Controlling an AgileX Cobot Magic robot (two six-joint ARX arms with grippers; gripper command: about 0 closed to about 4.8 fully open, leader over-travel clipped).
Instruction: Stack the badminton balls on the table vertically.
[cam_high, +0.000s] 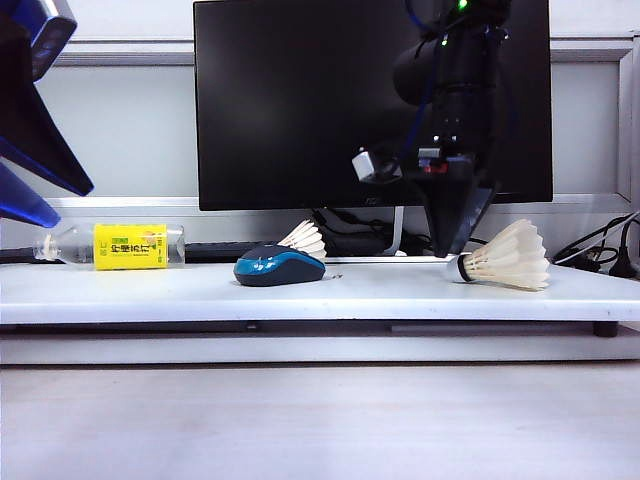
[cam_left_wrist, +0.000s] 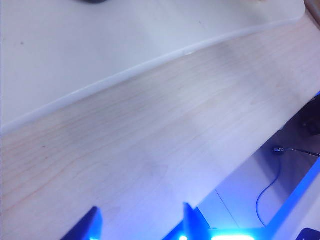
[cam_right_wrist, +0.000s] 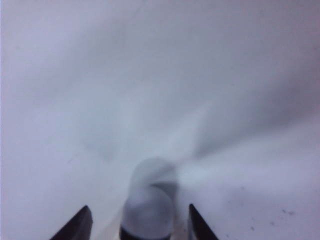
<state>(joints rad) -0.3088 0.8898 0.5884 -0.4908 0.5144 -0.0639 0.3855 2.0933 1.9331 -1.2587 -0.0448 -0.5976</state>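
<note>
1. Jaws of the right gripper (cam_right_wrist: 136, 227) stand spread, one on each side of the cork tip of the right shuttlecock (cam_high: 505, 257), which lies on its side at the right of the table (cam_high: 150, 295), tip pointing left. No pinch is visible yet.
2. Jaws of the left gripper (cam_left_wrist: 140, 225) stand spread and empty, raised at the far left over the lower wood-grain surface (cam_left_wrist: 150, 150), near the table's front edge.
3. Step in hand, as judged: grasping the first shuttlecock. Next move calls for closing on the cork, lifting, and turning it upright.
4. Second shuttlecock (cam_high: 305, 240) sits mid-table, partly hidden behind the mouse (cam_high: 279, 267).
5. Surroundings: bottle (cam_high: 115, 246) at left; monitor (cam_high: 300, 100) behind; cables at right.
</note>
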